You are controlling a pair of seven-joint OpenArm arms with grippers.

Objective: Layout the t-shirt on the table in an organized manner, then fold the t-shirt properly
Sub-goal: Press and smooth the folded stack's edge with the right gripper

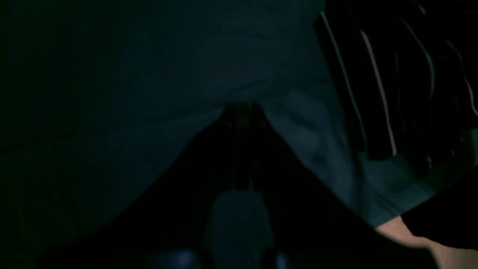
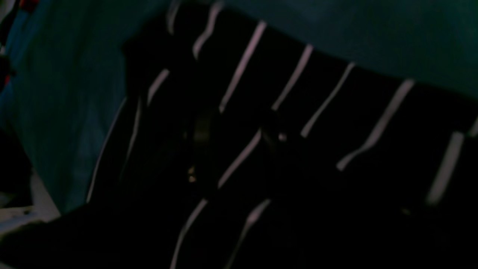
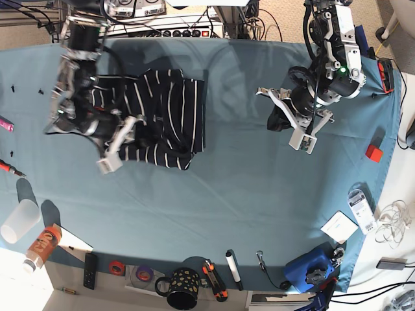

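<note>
Right end effector (image 3: pixel 115 150) sits low over the t-shirt (image 3: pixel 170 116), jaws standing partly apart, and whether fabric lies between them cannot be told. Left end effector (image 3: pixel 299 133) hangs well apart over bare teal surface (image 3: pixel 246 194), pinched closed on nothing visible. Bunched and creased, the shirt lies at the surface's near side on the robot's right. Pulling with one arm alone would likely drag the whole heap instead of spreading it, and a bite through several layers would deepen the wrinkles.
</note>
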